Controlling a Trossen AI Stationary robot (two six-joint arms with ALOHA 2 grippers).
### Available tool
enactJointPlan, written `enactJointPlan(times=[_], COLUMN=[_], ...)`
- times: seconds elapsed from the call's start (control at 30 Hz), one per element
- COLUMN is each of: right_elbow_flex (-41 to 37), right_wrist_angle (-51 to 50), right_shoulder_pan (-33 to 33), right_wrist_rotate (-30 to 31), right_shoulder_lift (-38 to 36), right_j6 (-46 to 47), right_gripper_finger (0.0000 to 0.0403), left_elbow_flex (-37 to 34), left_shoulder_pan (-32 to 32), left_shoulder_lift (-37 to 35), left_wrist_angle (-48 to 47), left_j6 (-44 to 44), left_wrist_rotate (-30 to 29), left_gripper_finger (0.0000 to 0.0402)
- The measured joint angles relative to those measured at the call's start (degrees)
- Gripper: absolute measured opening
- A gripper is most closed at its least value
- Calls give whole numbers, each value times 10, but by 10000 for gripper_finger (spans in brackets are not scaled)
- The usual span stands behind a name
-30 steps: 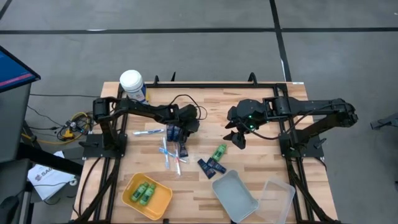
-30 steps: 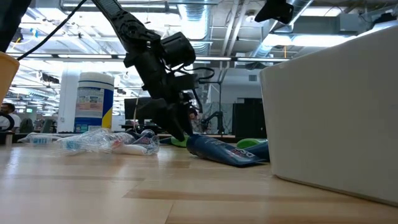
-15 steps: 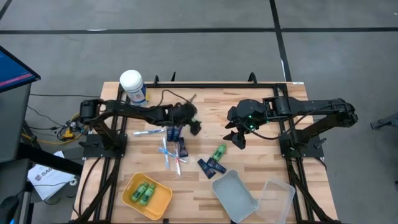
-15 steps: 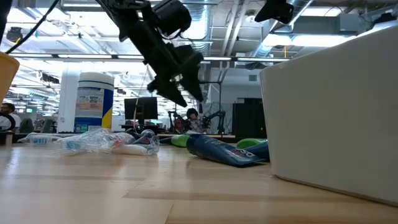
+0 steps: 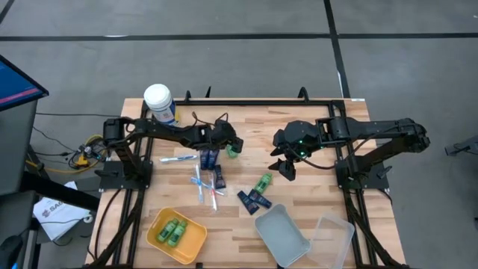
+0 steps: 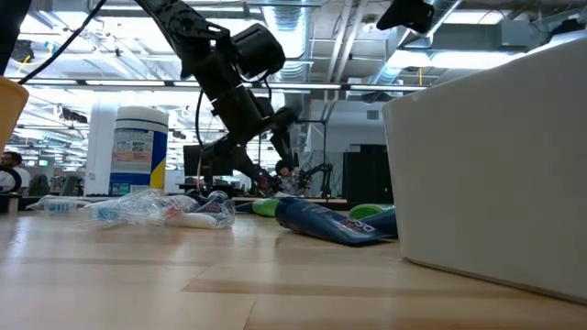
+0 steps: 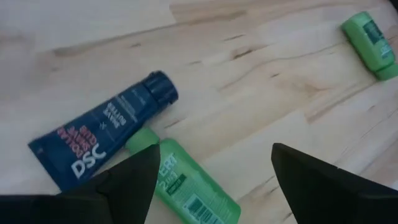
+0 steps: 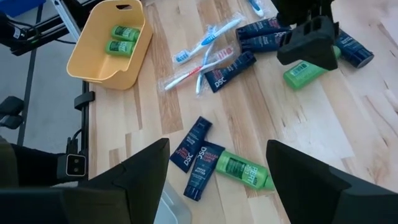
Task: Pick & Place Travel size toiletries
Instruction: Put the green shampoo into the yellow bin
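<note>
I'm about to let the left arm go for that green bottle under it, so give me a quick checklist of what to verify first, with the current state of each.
1. Left gripper open: ok, jaws spread wide.
2. Green bottle between the jaws: ok, it lies flat on the table, low and left of centre in the left wrist view.
3. Room around the bottle: not ok, a navy tube lies right beside it; touching, cannot tell.
4. Left gripper low enough to close: not ok; the low view shows it above the table.
5. Right gripper out of the way: ok, open, apart, over the table's right half.
6. Yellow bin has space: ok, holds two bottles only.
</note>
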Motion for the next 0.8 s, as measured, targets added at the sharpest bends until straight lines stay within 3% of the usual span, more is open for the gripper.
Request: enactJointPlan(times=[0.17,0.37,0.8], right_elbow_flex=[0,0,0], right_wrist_angle=[0,0,0], right_shoulder_pan=[0,0,0], right_wrist_rotate=[0,0,0], right_shoulder_lift=[0,0,0], right_j6=[0,-1,-1], right_gripper_finger=[260,260,260], left_elbow_flex=[1,1,0], left_shoulder_pan=[-4,-7,-14], left_shoulder_lift=[14,48,58], left_wrist_angle=[2,2,-1], left_j6=[-50,-65,-63], left_wrist_rotate=[2,39,42], left_gripper_finger=[305,305,305])
